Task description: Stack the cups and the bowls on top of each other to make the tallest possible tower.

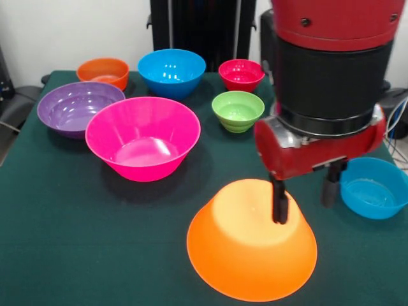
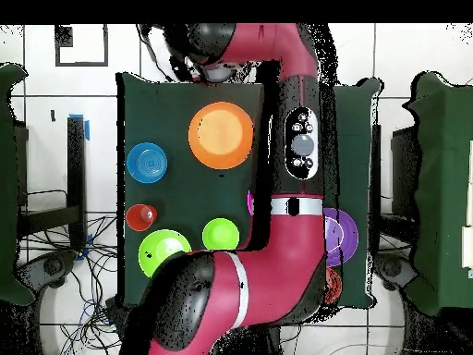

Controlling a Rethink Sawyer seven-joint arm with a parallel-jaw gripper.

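Front view. A large glossy orange plastic bowl (image 1: 252, 245) rests rim downward on the dark green table (image 1: 76, 255), near the front edge. The red and black arm (image 1: 328, 83) descends from the top right. Its gripper (image 1: 304, 199) hangs over the right side of this overturned bowl with its two dark fingers (image 1: 279, 203) spread apart and nothing between them; one finger stands in front of the bowl's upper flank, the other beside it on the right. Neither finger touches the bowl. A small blue plastic bowl (image 1: 375, 187) sits upright just right of the gripper. Left of centre stands a large pink plastic bowl (image 1: 143, 137), with a mid-sized purple bowl (image 1: 78, 107) just behind it to the left. Along the far side lie a small orange bowl (image 1: 104, 71), a mid-sized blue bowl (image 1: 171, 71), a small red bowl (image 1: 241, 74) and, just in front of that, a small light-green bowl (image 1: 238, 110). All of these stand open side up and apart from the overturned bowl.

Overhead view. The overturned large orange bowl (image 2: 221, 135) shows as a disc near the table's (image 2: 148, 102) upper part. The arm (image 2: 286, 213) crosses the table, covering most of the pink bowl (image 2: 344, 231). The small blue bowl (image 2: 147, 163), a red bowl (image 2: 140, 217), a larger green bowl (image 2: 163, 251) and a light-green bowl (image 2: 221, 234) lie left of the arm. The gripper itself cannot be made out here.
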